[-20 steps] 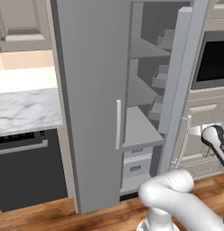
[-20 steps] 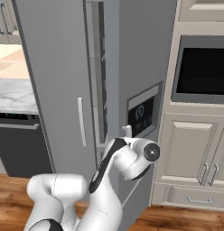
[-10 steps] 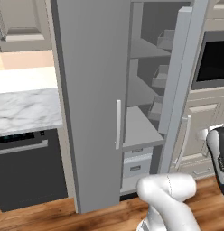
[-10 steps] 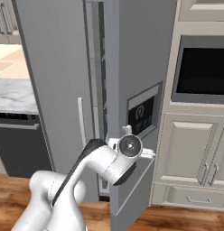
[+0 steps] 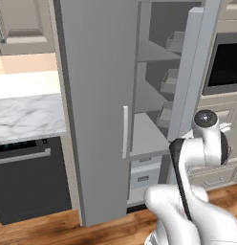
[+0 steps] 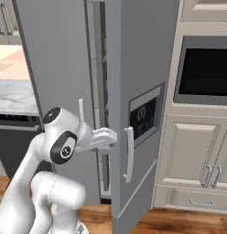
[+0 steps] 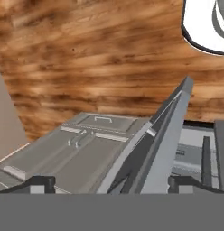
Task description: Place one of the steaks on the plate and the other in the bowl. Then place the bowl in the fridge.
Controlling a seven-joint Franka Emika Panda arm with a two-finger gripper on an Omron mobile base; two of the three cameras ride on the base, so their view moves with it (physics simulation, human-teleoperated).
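Fridge (image 5: pixel 99 95) stands between the marble table (image 5: pixel 25 117) and the oven cabinet (image 6: pixel 204 87); its right door (image 6: pixel 133 105) is ajar, grey shelves (image 5: pixel 149 134) and door bins visible inside. Fingers (image 7: pixel 111 182) spread wide, holding nothing, pointed at the door's edge above the wood floor (image 7: pixel 86 58). Bowl, plate, steaks not seen.
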